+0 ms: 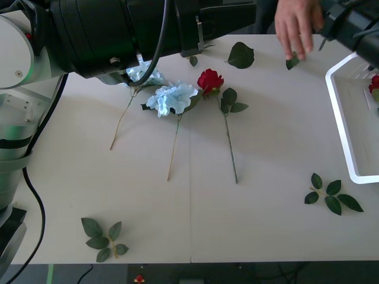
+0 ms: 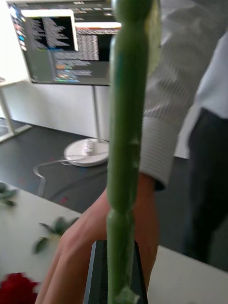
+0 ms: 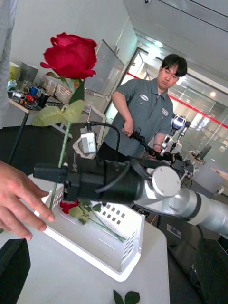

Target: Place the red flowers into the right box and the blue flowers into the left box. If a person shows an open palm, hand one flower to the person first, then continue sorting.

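Front view, flowers on table: one red rose (image 1: 210,80) lay near the middle of the table (image 1: 266,225), its long thin stem running toward the robot. Two blue flowers (image 1: 172,97) lay just beside it, on the robot's left.
Front view, right box (image 1: 339,118): it stood at the robot's right edge of the table, with a red bloom (image 1: 374,84) inside.
Front view, person's hand (image 1: 298,29): it reached over the far side of the table, fingers pointing down, close to the right arm (image 1: 355,23).
Right wrist view, right claw (image 2: 116,273): narrow, closed on the green stem (image 2: 124,142) of a rose, with the hand directly behind it.
Left wrist view, held rose (image 3: 71,54): it stood upright above the right claw, near the person's fingers and beside the right box.
Left wrist view, left claw (image 3: 111,273): wide and empty, held over the table.
Handling, judged: the flowers looked very light. The stem was thin and probably bends a little, while the bloom and leaves were soft and easy to crush.
Where to hold, judged: the bare stem below the leaves, never the bloom.
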